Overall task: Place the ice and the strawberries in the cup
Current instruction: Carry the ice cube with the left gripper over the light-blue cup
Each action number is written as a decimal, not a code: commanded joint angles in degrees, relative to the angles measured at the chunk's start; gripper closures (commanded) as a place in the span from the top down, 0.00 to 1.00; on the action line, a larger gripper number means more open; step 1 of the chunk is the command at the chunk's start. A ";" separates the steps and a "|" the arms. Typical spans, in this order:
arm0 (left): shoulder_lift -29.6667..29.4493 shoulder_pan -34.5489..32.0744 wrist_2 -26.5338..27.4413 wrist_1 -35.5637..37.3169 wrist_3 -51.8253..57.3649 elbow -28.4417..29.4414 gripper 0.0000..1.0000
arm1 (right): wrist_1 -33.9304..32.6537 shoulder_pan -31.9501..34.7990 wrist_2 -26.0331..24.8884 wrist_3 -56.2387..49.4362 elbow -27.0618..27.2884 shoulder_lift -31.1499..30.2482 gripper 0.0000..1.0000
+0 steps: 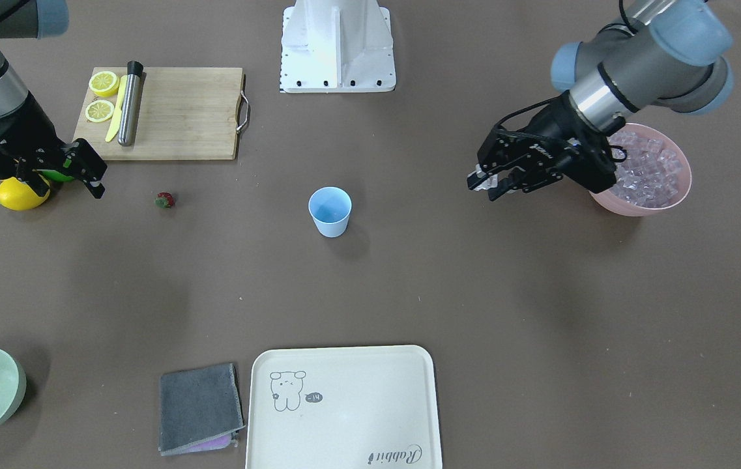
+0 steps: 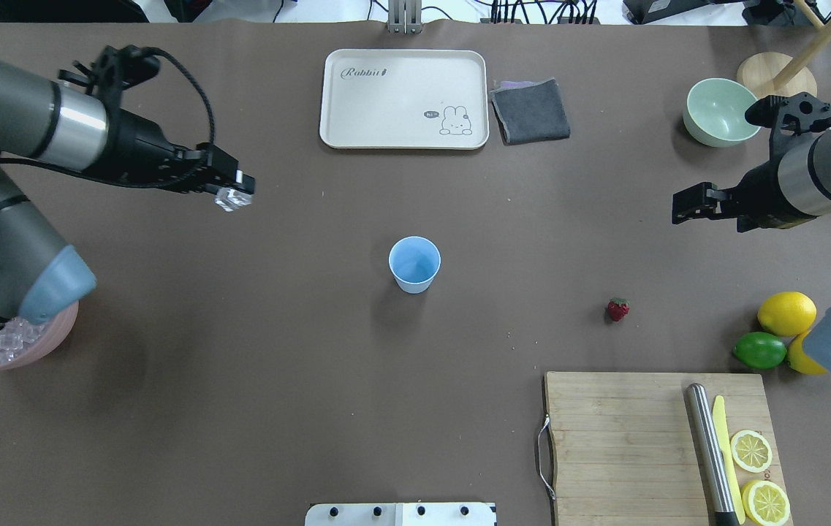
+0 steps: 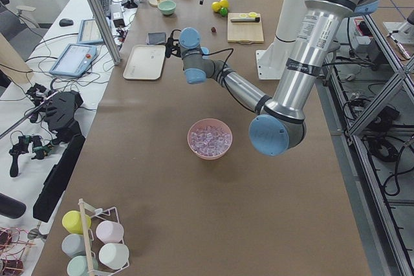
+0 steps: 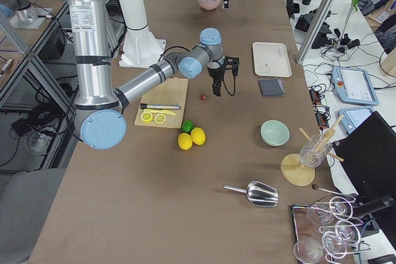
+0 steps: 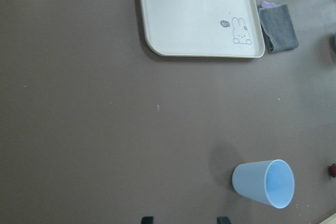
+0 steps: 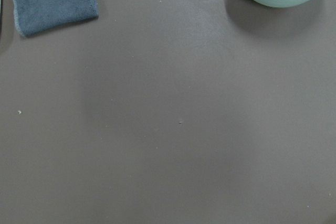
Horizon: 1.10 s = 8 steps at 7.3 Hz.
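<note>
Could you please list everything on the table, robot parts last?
cup: one, light blue, table centre
strawberry: one, red, between cup and lime
ice: heap, clear, in pink bowl
tray: one, cream, far edge
cloth: one, grey, beside tray
green bowl: one, pale green, near right gripper
cutting board: one, wooden, robot's right
lemon halves: two, yellow, on board
metal rod: one, silver, on board
knife: one, yellow, on board
whole lemons: two, yellow, robot's right
lime: one, green, by lemons
left gripper: one, black, holding ice cube
right gripper: one, black, open, empty

a robot lab: aluminium frame (image 3: 98,14), cables (image 2: 517,9), tablets (image 3: 76,60).
</note>
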 commanded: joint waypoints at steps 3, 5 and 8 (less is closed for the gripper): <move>-9.65 17.48 22.20 0.23 -8.50 4.28 0.00 | 0.00 -0.03 -1.17 0.00 0.09 -0.07 1.00; -11.33 19.52 25.49 0.23 -8.60 5.87 0.00 | 0.00 -0.03 -1.61 0.00 0.09 -0.07 1.00; -12.55 19.35 25.59 0.14 -8.43 7.80 0.00 | 0.00 -0.03 -1.61 0.00 0.00 -0.07 1.00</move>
